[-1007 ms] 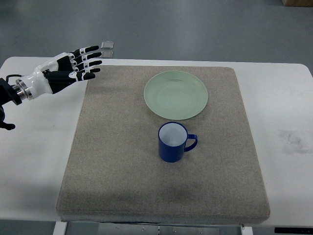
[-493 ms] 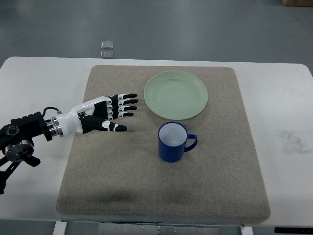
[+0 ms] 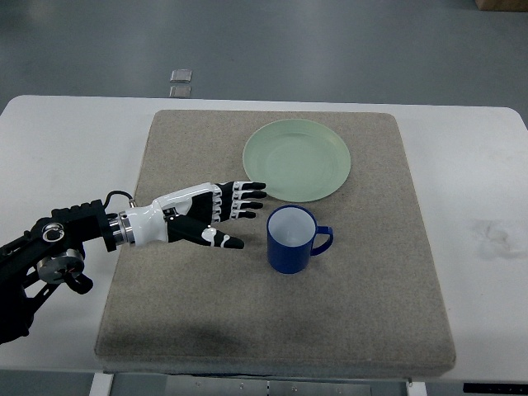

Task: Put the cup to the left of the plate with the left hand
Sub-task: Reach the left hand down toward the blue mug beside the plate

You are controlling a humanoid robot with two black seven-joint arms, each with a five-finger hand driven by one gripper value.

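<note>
progress: nothing grabbed yet, whole pick and place left to do imo
left hand (image 3: 206, 216): fingers spread wide, empty, just beside the cup
cup (image 3: 291, 240): upright on the mat (image 3: 190, 313), right below the plate (image 3: 296, 159)
count: one cup, one plate, one mat

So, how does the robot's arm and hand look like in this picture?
The left hand has a white back and black fingers with white segments. A silver ring marks the wrist, behind it a black forearm with round metal joints and a thin black cable looping above it. The right arm is not visible.
</note>
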